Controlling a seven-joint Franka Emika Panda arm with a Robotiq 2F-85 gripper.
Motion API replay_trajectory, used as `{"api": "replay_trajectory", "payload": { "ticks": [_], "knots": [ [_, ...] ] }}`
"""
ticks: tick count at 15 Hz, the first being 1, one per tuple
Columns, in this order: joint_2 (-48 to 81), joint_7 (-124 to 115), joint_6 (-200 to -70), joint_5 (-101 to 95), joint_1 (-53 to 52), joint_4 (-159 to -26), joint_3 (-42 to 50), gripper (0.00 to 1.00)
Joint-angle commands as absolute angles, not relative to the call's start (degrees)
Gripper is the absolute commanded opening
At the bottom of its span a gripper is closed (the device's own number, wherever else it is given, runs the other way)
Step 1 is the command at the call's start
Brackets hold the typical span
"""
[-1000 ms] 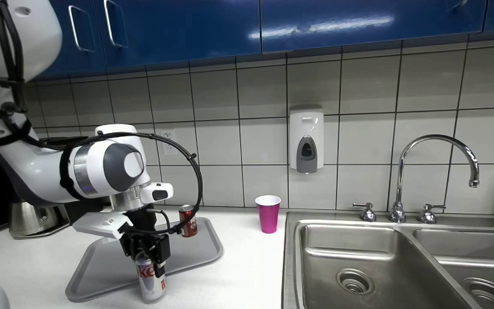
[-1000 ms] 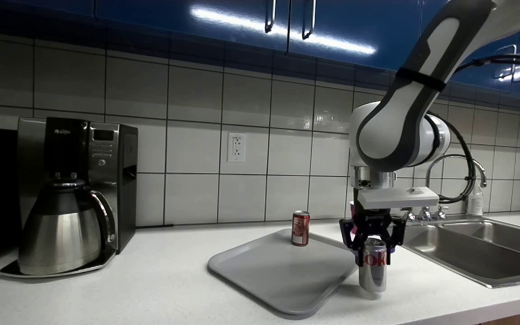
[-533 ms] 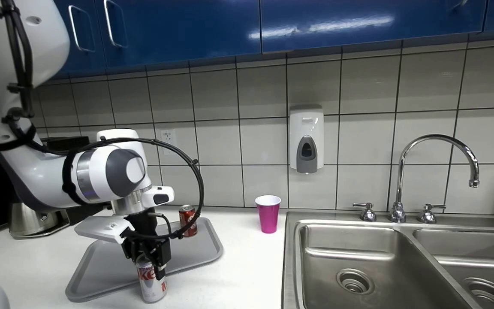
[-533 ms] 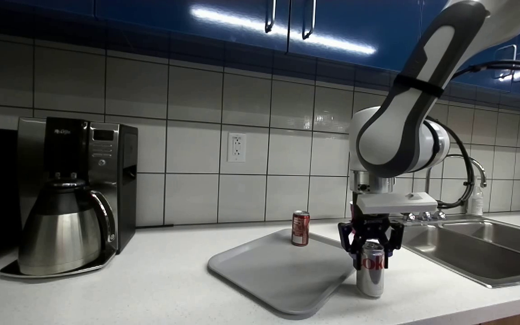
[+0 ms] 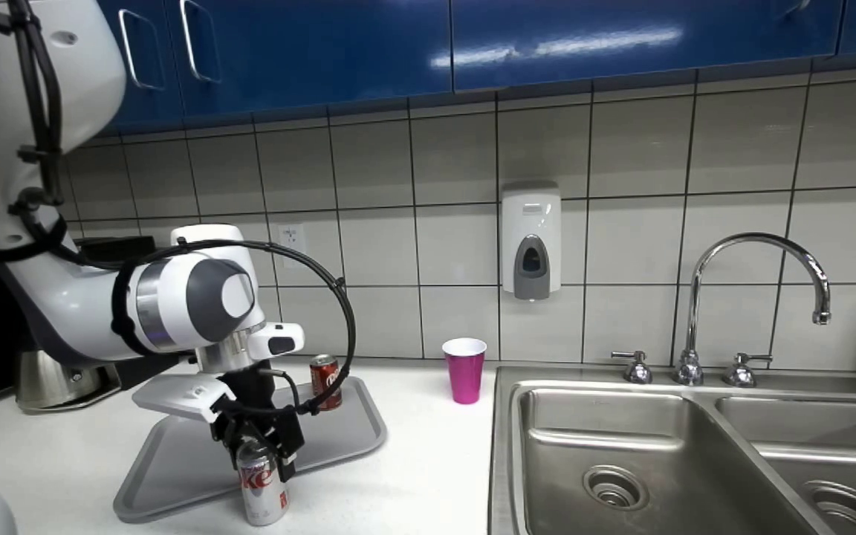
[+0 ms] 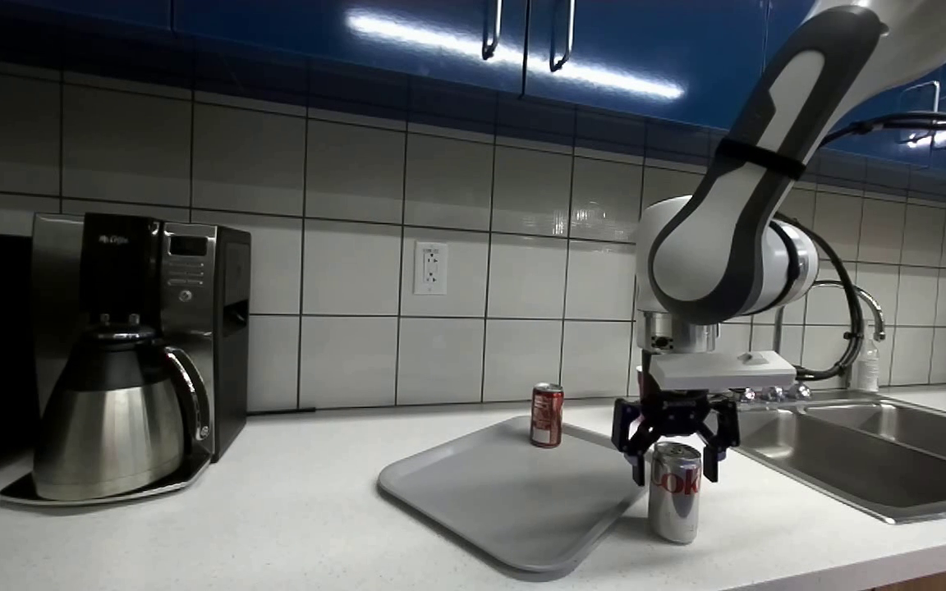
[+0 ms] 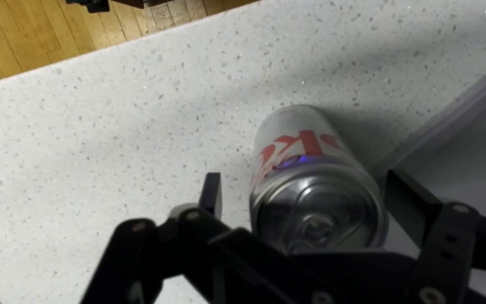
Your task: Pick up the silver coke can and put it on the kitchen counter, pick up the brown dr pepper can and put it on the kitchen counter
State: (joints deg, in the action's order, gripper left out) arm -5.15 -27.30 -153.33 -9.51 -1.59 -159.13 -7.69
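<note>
Kitchen counter (image 6: 292,517), robot arm (image 6: 715,222) bent, wrist (image 6: 678,331) pointing down, jaws apart around upright silver coke can (image 6: 675,510)

The Coke can (image 6: 675,510) stands on the counter (image 6: 292,509); Dr Pepper can (image 6: 547,416), on the tray (image 6: 498,492).

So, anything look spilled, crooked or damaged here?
No spill or damage shows. The silver coke can and the brown dr pepper can both stand upright. Only the grey tray looks askew: it sits at an angle to the tiled wall.

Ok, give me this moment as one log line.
silver coke can: upright on kitchen counter; gripper: open around its top; brown dr pepper can: upright on grey tray; pending: its transfer
</note>
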Motion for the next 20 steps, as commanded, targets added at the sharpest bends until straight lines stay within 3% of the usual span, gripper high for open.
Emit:
{"api": "replay_trajectory", "payload": {
  "ticks": [1,8,18,20],
  "knots": [
    [-9.15,-27.67,-151.89,-10.49,-1.32,-158.97,-7.26,1.00],
    [-14.70,-26.76,-151.26,-10.71,0.07,-159.53,-8.02,1.00],
    [-8.64,-20.35,-144.21,-10.28,1.89,-147.97,-5.94,1.00],
    [-10.68,-23.19,-146.94,-9.66,1.33,-151.23,-6.35,1.00]
  ]
}}
